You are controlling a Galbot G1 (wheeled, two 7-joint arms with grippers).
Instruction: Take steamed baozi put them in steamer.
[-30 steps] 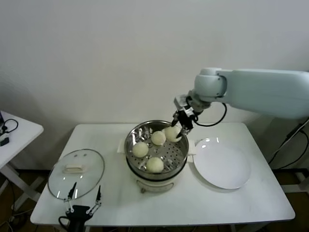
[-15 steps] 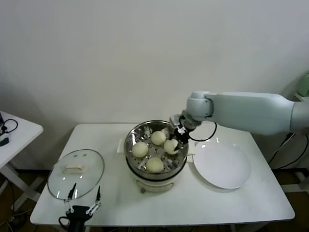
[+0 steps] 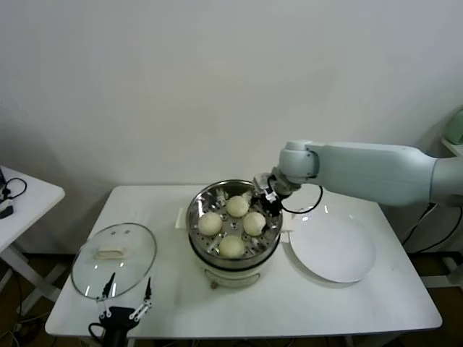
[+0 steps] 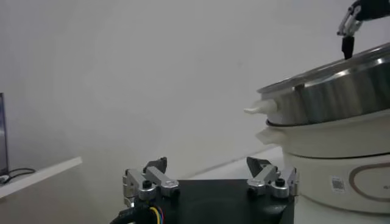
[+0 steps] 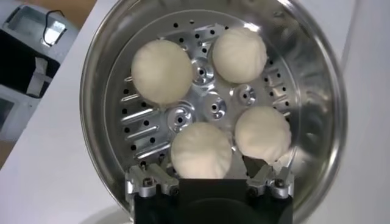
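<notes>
Baozi all in the steamer, right gripper spread at the rim

Head view: we see the steamer [image 3: 234, 225] at the middle of the white table [image 3: 173, 303], with four steamed baozi [image 3: 254, 223] on its perforated tray, at roughly 12, 3, 6 and 9 o'clock around the tray centre. They are round domes, so we can name no long axis or heading for them. Our right gripper [image 3: 266, 196] hangs over the steamer's rim at about 2 o'clock; its fingers cannot be read here. The plate [image 3: 333, 249] lies at 3 o'clock from the steamer, the glass lid [image 3: 114, 259] at 9 o'clock. Our left gripper [image 3: 125, 296] sits parked at the table's near edge, beside the lid, prongs apart.

Left wrist view: we see the left gripper [image 4: 210, 176] with fingers spread and nothing between them, and the steamer side-on, its steel pot on the white base. The buns are hidden from here.

Right wrist view: looking straight down into the pot, we see the right gripper [image 5: 210, 181] with fingers wide apart and holding nothing, just above the nearest bun. All four buns stand apart on the tray.
</notes>
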